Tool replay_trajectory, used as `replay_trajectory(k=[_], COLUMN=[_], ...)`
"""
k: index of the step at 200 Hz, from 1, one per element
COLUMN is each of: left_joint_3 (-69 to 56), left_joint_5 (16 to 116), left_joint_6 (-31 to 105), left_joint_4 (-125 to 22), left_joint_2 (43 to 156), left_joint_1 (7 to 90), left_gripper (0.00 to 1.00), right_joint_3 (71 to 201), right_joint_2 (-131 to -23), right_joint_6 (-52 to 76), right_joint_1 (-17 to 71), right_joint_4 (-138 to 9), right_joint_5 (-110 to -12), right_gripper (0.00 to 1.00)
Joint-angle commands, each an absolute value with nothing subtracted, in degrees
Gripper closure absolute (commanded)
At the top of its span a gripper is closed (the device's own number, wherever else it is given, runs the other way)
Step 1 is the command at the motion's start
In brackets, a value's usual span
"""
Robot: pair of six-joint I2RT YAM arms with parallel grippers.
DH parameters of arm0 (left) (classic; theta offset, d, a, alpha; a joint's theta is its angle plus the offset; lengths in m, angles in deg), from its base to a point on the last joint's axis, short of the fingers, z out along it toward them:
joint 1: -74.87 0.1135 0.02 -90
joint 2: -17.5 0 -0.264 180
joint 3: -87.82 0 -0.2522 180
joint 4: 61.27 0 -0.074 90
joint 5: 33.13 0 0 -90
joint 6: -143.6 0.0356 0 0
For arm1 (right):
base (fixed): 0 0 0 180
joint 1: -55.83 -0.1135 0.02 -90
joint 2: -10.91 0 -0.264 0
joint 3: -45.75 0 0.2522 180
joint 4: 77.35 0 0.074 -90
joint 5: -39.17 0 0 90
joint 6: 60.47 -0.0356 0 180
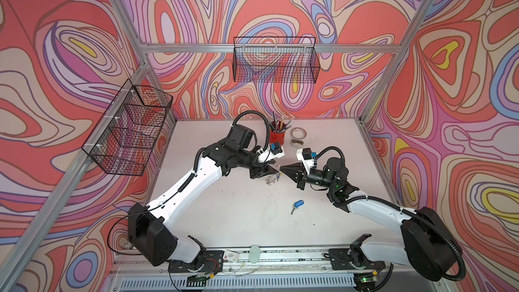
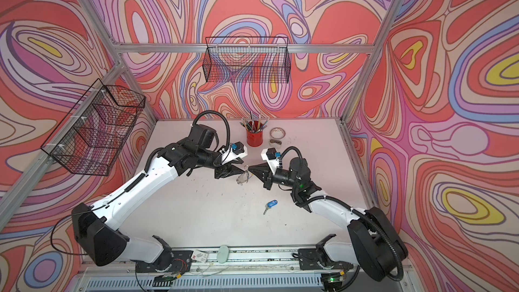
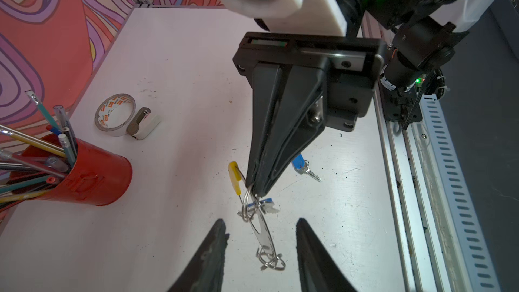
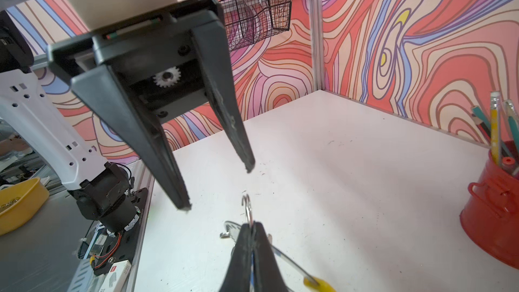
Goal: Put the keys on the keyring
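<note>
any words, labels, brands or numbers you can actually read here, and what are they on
No text can be read, so there is nothing to quote.
Beige tape roll: orange printed marks, too blurred to read.
White card box with a red label: print too small to read.
Red metal pencil tin: raised shape on its wall, not legible.

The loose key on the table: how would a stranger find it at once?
On the white tabletop, look beside the right arm's white forearm. A small silver key with an oblong blue plastic tag lies flat there, alone; the other blue-tagged key hangs with the silver keyring hoop from the shut right gripper.
</note>
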State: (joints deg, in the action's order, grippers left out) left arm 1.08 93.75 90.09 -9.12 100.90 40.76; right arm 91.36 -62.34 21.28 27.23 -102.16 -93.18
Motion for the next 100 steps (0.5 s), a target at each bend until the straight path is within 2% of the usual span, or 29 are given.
replay_trajectory(k=[1,38,55,100], left_joint_3=[4.45,6.92,7.43,8.95], left_joint_5=[92.13,91.15,91.22,90.87], left_joint_6=[94.25,95.35,95.35,95.35], left_joint_4=[-4.29,-1.36,-1.03,0.05], left_joint_2=[102.89,105.12,105.73,107.58], left_joint_1=[40.14,39.64,39.40,38.67], left_gripper=[0.61,0.69,0.76,0.78], right_joint_3=[91.15,91.15,91.11,91.33], right_joint_2=[-61.08,-61.29,-61.32,-61.57], right_joint_6=[24.09,24.41,24.39,24.37], right_joint_1=[26.70,26.46,26.38,26.30], right_joint_4=[-101.92,-101.88,-102.00,-102.10], right_joint_5=[-92.14,-92.21,-92.16,-92.23], right_gripper=[1.00,1.00,1.00,1.00])
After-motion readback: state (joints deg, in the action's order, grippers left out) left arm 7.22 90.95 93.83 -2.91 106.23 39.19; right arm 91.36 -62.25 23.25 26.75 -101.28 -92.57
